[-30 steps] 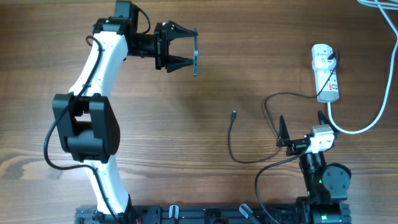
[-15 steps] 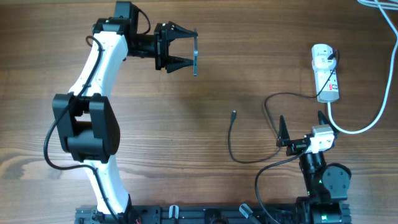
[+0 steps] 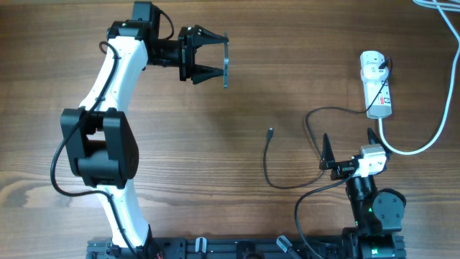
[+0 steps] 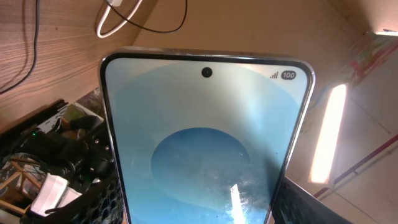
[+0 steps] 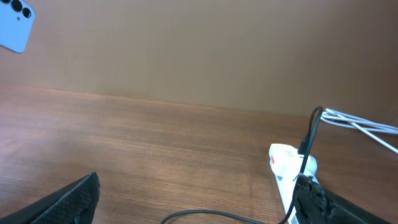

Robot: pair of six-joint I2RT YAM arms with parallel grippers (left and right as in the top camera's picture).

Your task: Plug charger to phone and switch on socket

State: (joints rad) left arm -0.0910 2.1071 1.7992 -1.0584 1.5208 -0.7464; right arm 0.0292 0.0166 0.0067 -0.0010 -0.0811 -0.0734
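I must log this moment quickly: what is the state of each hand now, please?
Left hand: closed on the phone.
Right hand: open, holding nothing.

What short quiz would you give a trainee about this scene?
1. True or false: the phone lies flat on the table.
2. Which gripper is open and empty? A. left gripper B. right gripper
3. Fill in: the loose end of the charger lies on the ____.

Key: 1 false, the left gripper holds the phone in the air; 2 B; 3 table.
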